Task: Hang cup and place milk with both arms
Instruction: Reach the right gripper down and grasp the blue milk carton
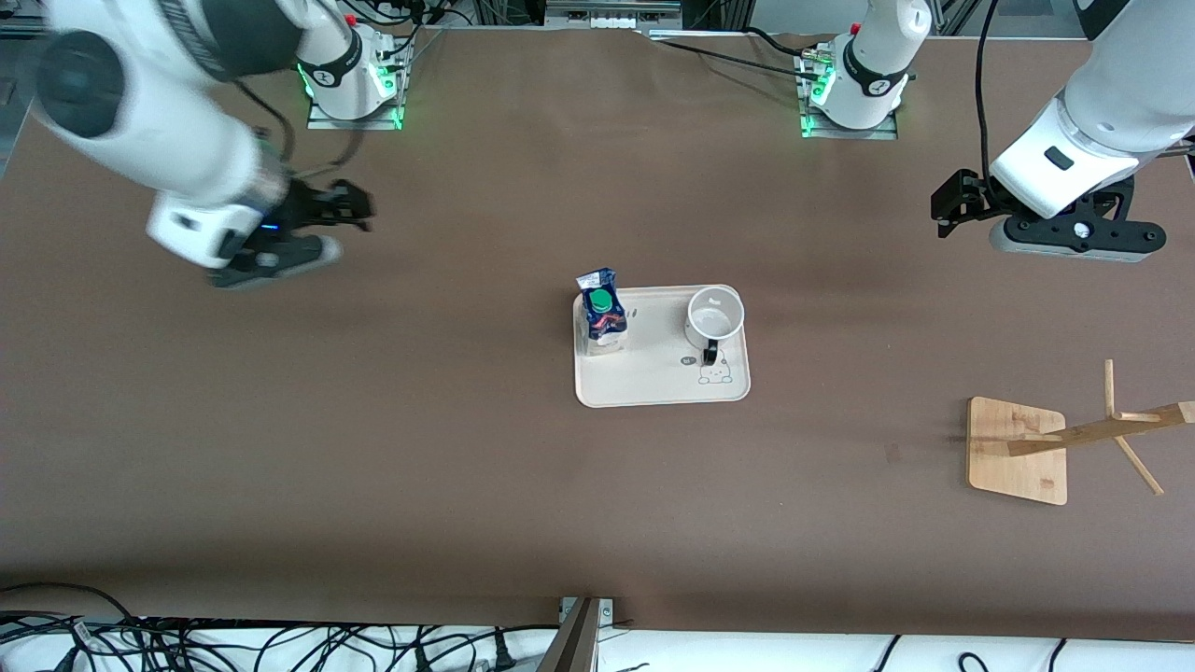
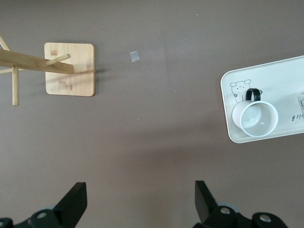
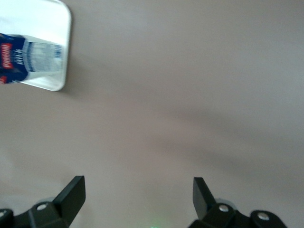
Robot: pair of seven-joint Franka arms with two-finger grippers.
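The white cup (image 1: 716, 317) stands upright on a cream tray (image 1: 653, 378) at mid-table, its black handle turned toward the front camera. The milk (image 1: 602, 313) stands on the same tray, at the right arm's end of it. My left gripper (image 1: 952, 203) is open and empty, over bare table toward the left arm's end. Its wrist view shows the cup (image 2: 258, 118), the tray (image 2: 280, 78) and the open gripper (image 2: 140, 199). My right gripper (image 1: 350, 207) is open and empty, over bare table toward the right arm's end. Its wrist view shows the milk (image 3: 28, 54) and the open gripper (image 3: 139, 197).
A wooden rack with pegs on a square base (image 1: 1018, 453) stands toward the left arm's end, nearer to the front camera than the tray. It also shows in the left wrist view (image 2: 70, 69). Cables lie along the table's front edge.
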